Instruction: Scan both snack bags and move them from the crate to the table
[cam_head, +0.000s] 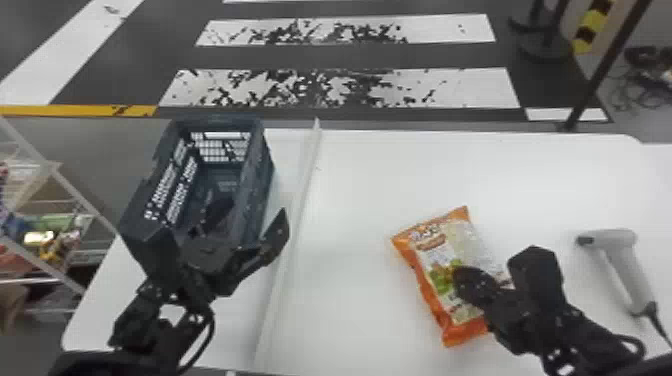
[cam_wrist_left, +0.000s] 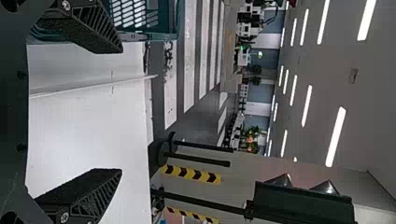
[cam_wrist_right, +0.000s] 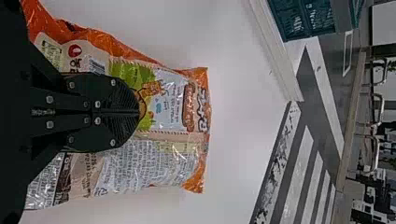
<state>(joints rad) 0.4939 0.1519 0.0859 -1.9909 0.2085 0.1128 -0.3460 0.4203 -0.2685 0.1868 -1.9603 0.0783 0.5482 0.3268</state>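
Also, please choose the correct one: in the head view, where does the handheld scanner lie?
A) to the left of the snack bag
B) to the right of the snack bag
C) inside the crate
B: the handheld scanner lies on the table, to the right of the snack bag.

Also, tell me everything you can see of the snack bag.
The bag is plump and shiny, plastic by its look, with orange edges and a pale printed face with some green. It looks unopened. It lies slanted on the white table, between the crate and the scanner. The right hand is over it, fingers shut; whether they touch it, I cannot tell.
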